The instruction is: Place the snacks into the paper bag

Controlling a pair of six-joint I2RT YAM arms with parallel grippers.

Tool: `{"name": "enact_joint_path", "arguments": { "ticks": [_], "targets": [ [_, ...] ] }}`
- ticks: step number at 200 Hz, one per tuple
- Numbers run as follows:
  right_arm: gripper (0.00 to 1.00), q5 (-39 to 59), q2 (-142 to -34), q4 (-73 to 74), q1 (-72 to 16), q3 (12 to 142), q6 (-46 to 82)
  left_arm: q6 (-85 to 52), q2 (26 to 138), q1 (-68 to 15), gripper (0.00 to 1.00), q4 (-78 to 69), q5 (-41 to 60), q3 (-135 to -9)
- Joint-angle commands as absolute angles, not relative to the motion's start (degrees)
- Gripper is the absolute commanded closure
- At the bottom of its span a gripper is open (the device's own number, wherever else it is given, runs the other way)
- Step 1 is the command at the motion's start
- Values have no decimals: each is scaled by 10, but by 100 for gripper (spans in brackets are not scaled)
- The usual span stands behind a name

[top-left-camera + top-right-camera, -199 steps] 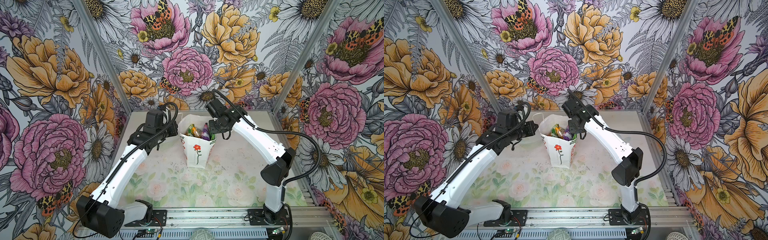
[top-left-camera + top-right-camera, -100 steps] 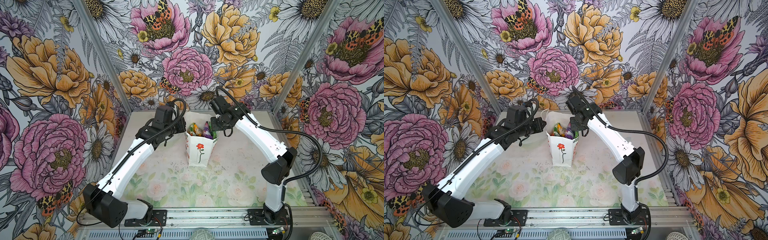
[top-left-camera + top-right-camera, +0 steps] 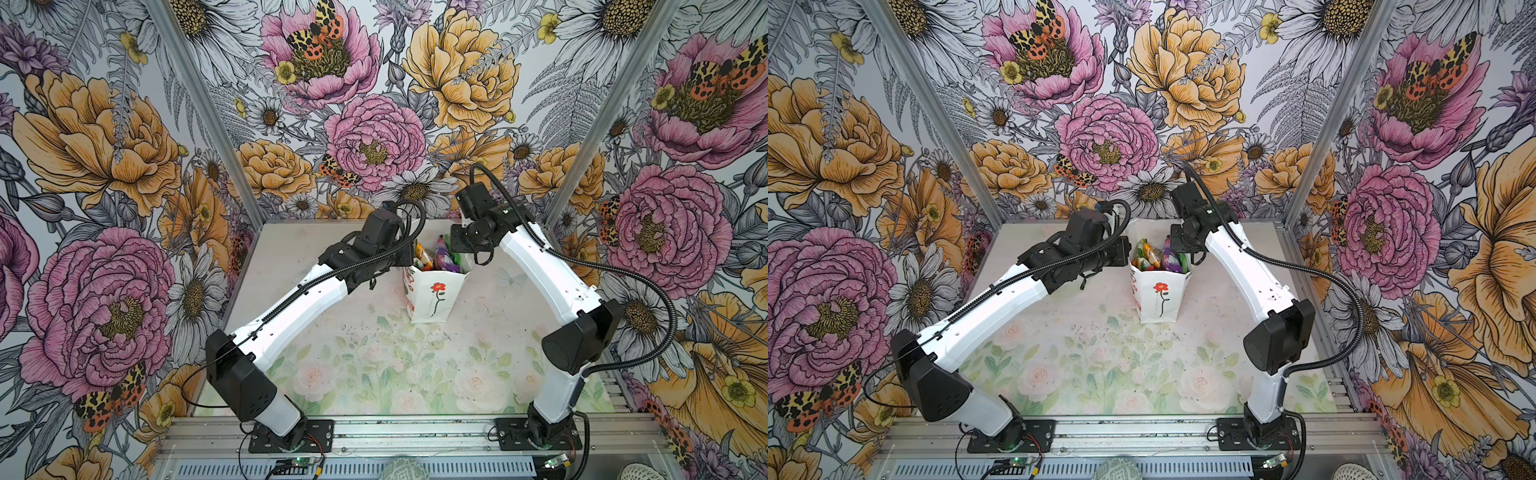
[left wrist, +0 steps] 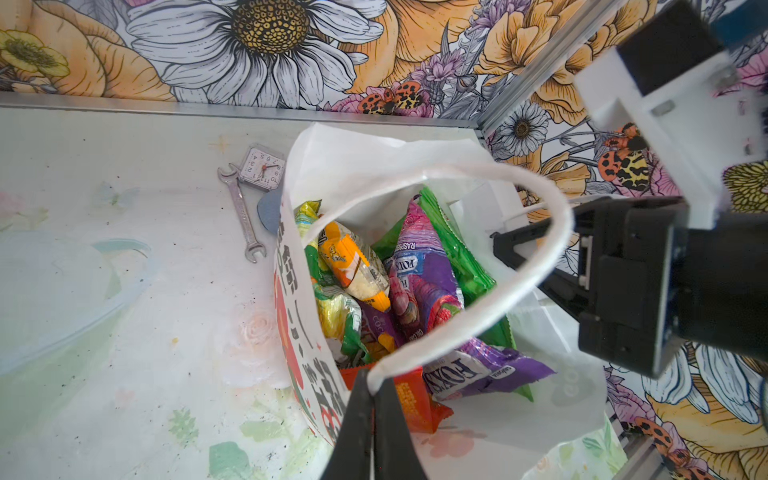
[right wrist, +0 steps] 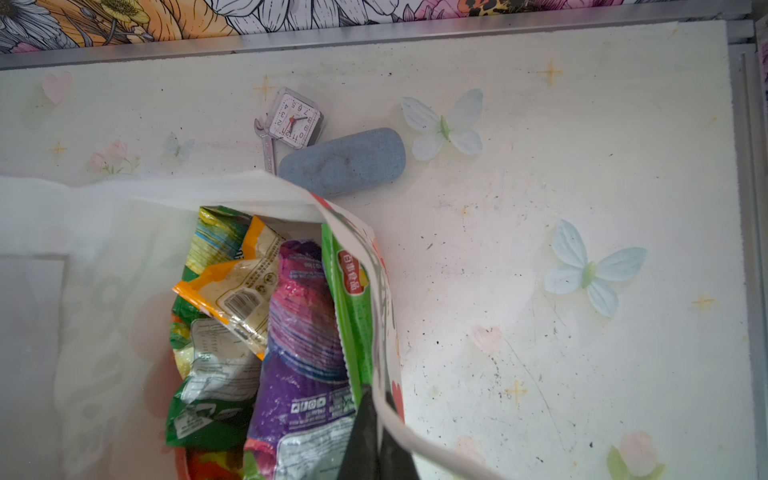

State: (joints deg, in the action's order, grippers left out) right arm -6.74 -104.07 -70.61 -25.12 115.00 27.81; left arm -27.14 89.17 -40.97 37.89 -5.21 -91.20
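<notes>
Paper bag [image 3: 432, 299] upright, axis vert.

Crinkly plastic snacks [image 3: 440, 259] lie in the tall white paper bag [image 3: 424, 309], upper centre of both top views; metal wrench [image 4: 243, 216] behind it.

wrench [image 5: 269, 154] half behind paper bag [image 5: 232, 187], grey case [image 4: 268, 212] mostly visible
</notes>
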Motion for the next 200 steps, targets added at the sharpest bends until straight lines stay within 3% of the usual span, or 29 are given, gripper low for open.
{"name": "enact_joint_path", "arguments": {
  "ticks": [1,35,79,140,200],
  "targets": [
    [100,-53,-988,-648,-251,1131,272,-278,884,-418,100,323,-77,-945],
    [100,-4,-988,-637,-237,1105,270,-282,890,-419,100,324,-78,-937],
    [76,-6,-973,-634,-232,1101,271,-279,888,-421,95,344,-59,-944],
    [61,-7,-946,-629,-233,1099,280,-279,896,-420,89,393,-72,-958],
    [55,30,-911,-627,-235,1094,279,-287,870,-420,69,395,-84,-942]
  ]
}}
